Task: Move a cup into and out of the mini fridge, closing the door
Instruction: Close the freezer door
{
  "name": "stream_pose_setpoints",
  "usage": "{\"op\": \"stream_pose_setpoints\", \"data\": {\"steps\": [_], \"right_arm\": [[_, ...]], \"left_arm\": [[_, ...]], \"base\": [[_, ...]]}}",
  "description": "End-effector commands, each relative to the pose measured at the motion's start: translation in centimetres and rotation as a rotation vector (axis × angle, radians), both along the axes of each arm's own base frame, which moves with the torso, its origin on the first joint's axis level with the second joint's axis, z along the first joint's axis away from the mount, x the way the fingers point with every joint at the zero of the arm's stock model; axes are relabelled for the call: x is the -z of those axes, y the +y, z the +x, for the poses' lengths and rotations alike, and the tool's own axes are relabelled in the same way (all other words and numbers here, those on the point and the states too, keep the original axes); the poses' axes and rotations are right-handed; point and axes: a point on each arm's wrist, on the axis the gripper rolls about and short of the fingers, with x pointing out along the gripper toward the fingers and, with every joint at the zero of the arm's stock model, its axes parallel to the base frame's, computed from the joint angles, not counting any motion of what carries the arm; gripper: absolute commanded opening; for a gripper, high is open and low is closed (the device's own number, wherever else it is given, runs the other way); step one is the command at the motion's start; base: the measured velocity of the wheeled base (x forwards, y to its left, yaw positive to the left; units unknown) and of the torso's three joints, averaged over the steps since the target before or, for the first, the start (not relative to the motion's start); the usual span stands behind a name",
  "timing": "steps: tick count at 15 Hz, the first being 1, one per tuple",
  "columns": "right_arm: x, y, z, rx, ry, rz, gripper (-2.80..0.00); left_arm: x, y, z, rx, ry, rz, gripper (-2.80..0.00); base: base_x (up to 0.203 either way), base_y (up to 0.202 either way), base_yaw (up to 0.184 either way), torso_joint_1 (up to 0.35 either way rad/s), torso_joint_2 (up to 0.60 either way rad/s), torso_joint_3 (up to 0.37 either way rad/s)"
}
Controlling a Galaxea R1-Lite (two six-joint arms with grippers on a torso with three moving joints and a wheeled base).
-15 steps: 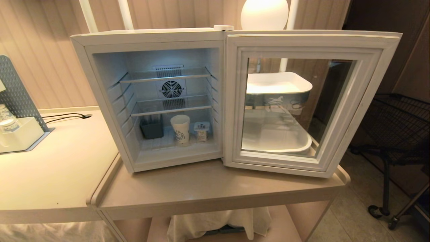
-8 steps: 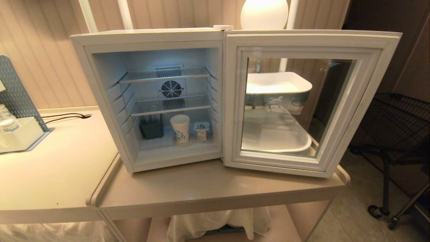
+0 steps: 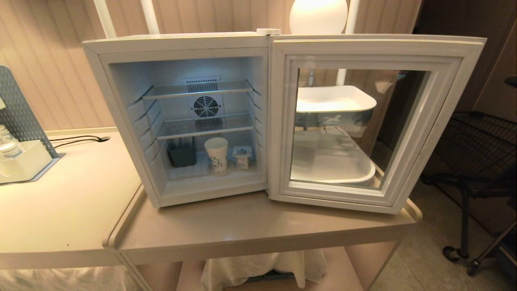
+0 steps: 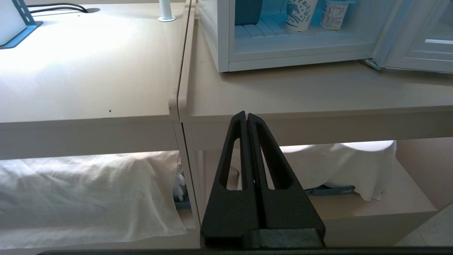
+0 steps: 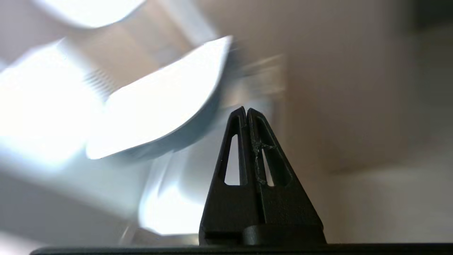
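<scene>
Nothing on the table has moved since a moment ago; the whole head view has merely shifted a touch, and a dark shape now pokes in at its right edge, too little of it showing to tell what it is. Nearest, the left gripper (image 4: pixel 247 117) hangs low in front of the table's (image 3: pixel 242 226) front edge, its fingers pressed flat together and holding nothing. The right gripper (image 5: pixel 246 110) is likewise pinched tight and empty, with only smeared white and beige shapes behind it, so I cannot tell where it is. White cloth (image 4: pixel 88 191) lies on the shelf under the tabletop. On top sits the mini fridge (image 3: pixel 177 42), lit inside, its door (image 3: pixel 375 52) swung fully open to the right. On the fridge floor, below the two clear shelves, the cup (image 3: pixel 216 154) stands upright between a dark bin (image 3: pixel 182 154) and a small white tub (image 3: pixel 242 156), apart from both. Its blue print and the tub's label are too small to read. At the back is the round fan (image 3: pixel 206 106).
</scene>
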Motion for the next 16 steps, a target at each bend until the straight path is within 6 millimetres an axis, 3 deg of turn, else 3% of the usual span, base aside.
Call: {"op": "stream_pose_setpoints", "data": {"steps": [1, 2, 4, 6, 8, 9, 12, 16], "right_arm": [[7.8, -5.9, 4.4, -0.452, 0.026, 0.133, -2.8], [10.2, -7.1, 5.8, -0.487, 0.02, 0.148, -2.8], [12.3, -6.5, 7.8, -0.569, 0.007, 0.153, -2.8], [13.5, -3.8, 9.7, -0.658, 0.013, 0.163, -2.8], [14.3, 0.7, 11.8, -0.766, 0.021, 0.165, -2.8], [14.3, 2.4, 12.4, -0.803, 0.027, 0.167, -2.8], [12.9, 4.8, 12.7, -0.849, 0.028, 0.164, -2.8], [10.4, 6.1, 11.3, -0.86, 0.101, 0.253, -2.8]], "left_arm": [[0.0, 0.0, 0.0, 0.0, 0.002, 0.0, -2.8], [0.0, 0.0, 0.0, -0.001, 0.002, 0.0, -2.8], [0.0, 0.0, 0.0, -0.001, 0.002, 0.0, -2.8], [0.0, 0.0, 0.0, -0.001, 0.0, 0.0, -2.8], [0.0, 0.0, 0.0, -0.001, 0.0, 0.0, -2.8], [0.0, 0.0, 0.0, -0.001, 0.0, 0.0, -2.8], [0.0, 0.0, 0.0, -0.001, 0.0, 0.0, -2.8], [0.0, 0.0, 0.0, -0.001, 0.002, 0.0, -2.8]], "base": [[0.0, 0.0, 0.0, 0.0, 0.0, 0.0], [0.0, 0.0, 0.0, 0.0, 0.0, 0.0], [0.0, 0.0, 0.0, 0.0, 0.0, 0.0], [0.0, 0.0, 0.0, 0.0, 0.0, 0.0], [0.0, 0.0, 0.0, 0.0, 0.0, 0.0], [0.0, 0.0, 0.0, 0.0, 0.0, 0.0], [0.0, 0.0, 0.0, 0.0, 0.0, 0.0], [0.0, 0.0, 0.0, 0.0, 0.0, 0.0]]}}
